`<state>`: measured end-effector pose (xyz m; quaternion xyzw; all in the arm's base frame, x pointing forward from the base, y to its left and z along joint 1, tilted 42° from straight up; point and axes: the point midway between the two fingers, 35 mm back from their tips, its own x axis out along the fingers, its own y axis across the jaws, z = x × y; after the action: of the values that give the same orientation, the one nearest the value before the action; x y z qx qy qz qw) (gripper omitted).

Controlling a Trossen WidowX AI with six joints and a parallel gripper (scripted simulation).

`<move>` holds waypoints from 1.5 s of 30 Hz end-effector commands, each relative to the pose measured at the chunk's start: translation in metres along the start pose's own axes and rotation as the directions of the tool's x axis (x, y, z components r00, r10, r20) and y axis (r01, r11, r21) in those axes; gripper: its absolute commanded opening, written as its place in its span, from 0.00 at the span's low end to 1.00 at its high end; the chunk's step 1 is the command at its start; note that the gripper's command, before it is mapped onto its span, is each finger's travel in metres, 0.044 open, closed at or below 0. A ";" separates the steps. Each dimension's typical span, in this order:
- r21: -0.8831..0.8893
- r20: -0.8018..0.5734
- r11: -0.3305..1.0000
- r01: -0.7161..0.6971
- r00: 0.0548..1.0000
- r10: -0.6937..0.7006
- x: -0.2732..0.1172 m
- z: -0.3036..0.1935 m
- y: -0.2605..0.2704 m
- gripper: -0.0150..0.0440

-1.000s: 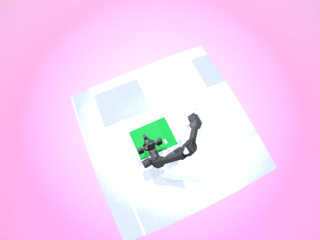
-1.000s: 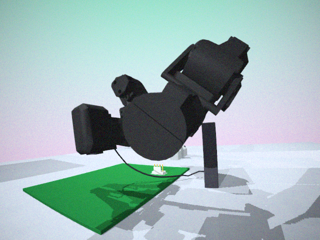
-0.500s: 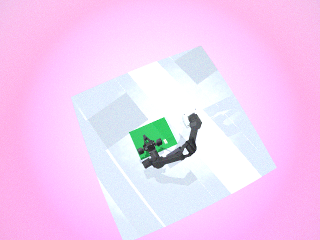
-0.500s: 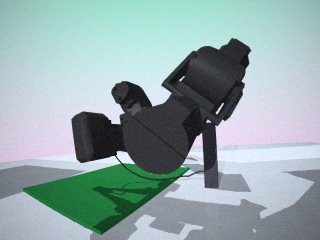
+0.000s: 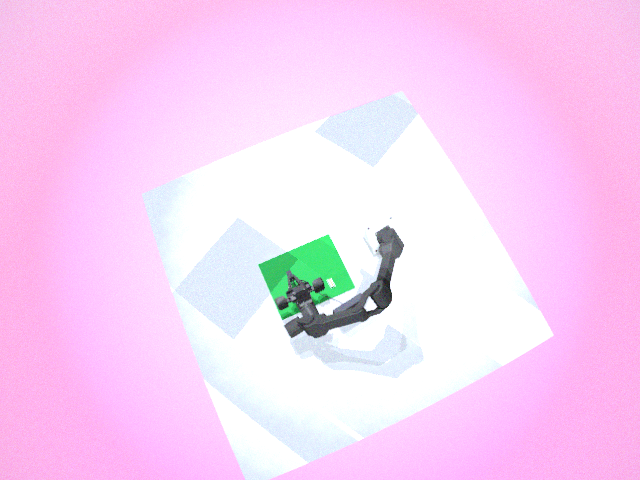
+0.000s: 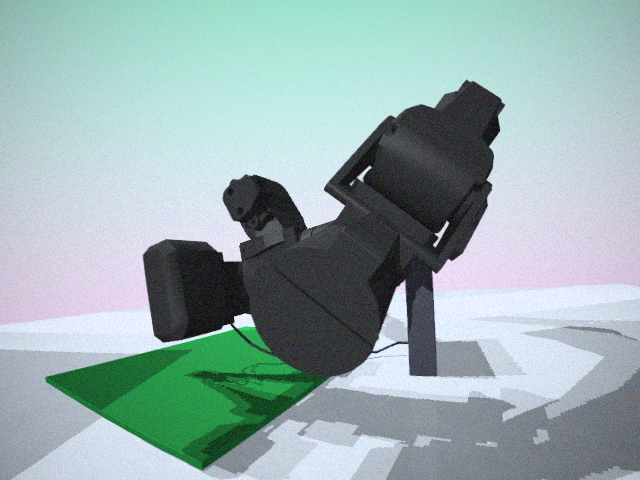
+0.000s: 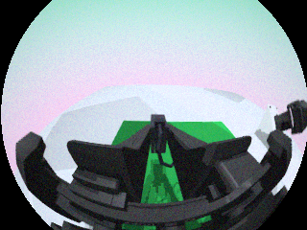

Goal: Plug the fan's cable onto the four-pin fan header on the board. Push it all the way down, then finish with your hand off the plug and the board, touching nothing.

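Note:
The green board (image 5: pixel 317 250) (image 6: pixel 155 387) (image 7: pixel 206 130) lies flat on the table. The white four-pin header (image 5: pixel 331 282) stands near one edge of the board in the top view; the arm hides it in the exterior view. My gripper (image 5: pixel 289 273) (image 7: pixel 157 128) is shut on the dark cable plug (image 7: pixel 156 136), held above the board and off to one side of the header. In the exterior view the wrist hides the fingertips. The thin black cable (image 6: pixel 242 335) (image 7: pixel 166 164) hangs from the plug and runs to the dark post. Whether the plug is tilted is too small to tell.
The dark upright post (image 6: pixel 422 325) stands beside the board, behind my arm in the exterior view. The arm's base (image 5: pixel 390 241) (image 7: pixel 297 117) stands beyond the board's header side. A white piece (image 5: pixel 370 242) lies next to the base. Arm shadows cross the board and table.

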<state>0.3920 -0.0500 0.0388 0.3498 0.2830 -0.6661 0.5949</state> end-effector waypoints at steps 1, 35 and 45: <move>0.001 -0.003 1.000 0.003 1.000 -0.003 0.002 -0.004 0.000 0.25; 0.001 -0.004 1.000 0.003 1.000 -0.003 0.006 -0.027 -0.001 0.25; 0.001 -0.005 1.000 0.003 1.000 -0.003 0.007 -0.034 -0.001 0.25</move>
<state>0.3952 -0.0295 0.0160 0.3498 0.2837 -0.6660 0.5946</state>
